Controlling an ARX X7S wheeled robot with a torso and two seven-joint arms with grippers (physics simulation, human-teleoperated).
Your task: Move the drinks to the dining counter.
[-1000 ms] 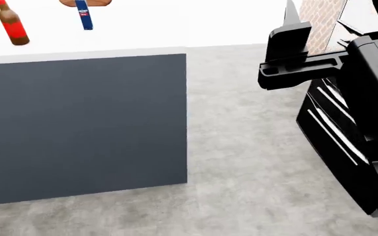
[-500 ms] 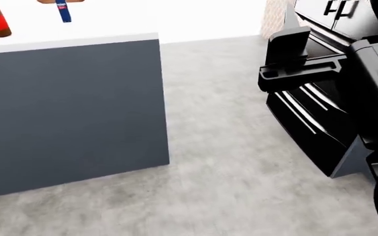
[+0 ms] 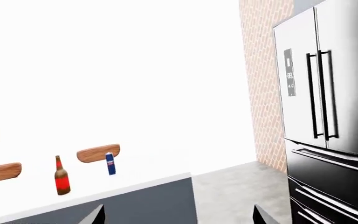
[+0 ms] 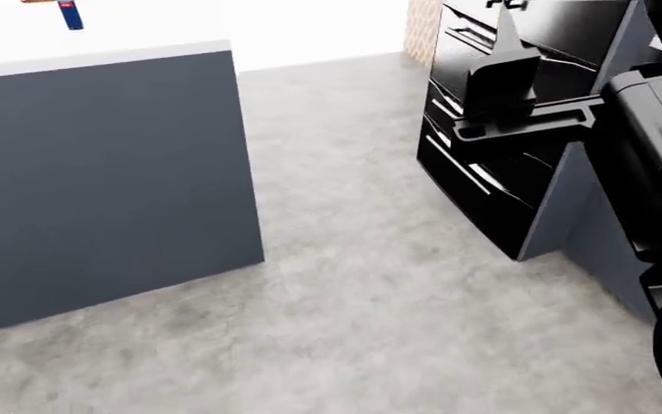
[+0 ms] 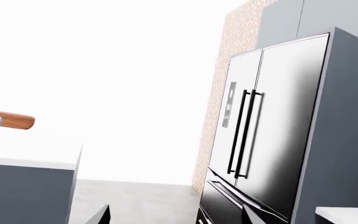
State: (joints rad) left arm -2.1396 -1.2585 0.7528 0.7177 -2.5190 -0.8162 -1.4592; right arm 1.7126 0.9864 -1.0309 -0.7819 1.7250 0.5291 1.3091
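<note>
Grey-blue panelling fills the left of the head view: this is the base of the dining counter (image 4: 101,172), its white top running along the far edge. To the right stands a tall refrigerator (image 3: 328,112) of dark, glossy steel, beside a brick wall (image 3: 263,79), with speckled grey floor (image 4: 354,285) between.

On the counter top, well apart from the robot, two drinks already stand upright: the brown bottle (image 3: 61,176) with its red label, and just to its right the small blue juice carton (image 3: 110,164). Round wooden stools (image 3: 98,153) show behind them. The olive-green bottle appears in no view, so one drink is probably yet to be fetched.

Only the tips of the left gripper (image 3: 177,215) and the right gripper (image 5: 174,213) enter their wrist views; each pair of fingers stands wide apart with nothing between.

The main risk, in my judgement, is the base or the right arm (image 4: 538,95) brushing the refrigerator or the counter's corner while driving, since the gap is narrow and the head looks at the floor. The bottle is cut off at the head view's top-left corner, and the labels are too small to read.
</note>
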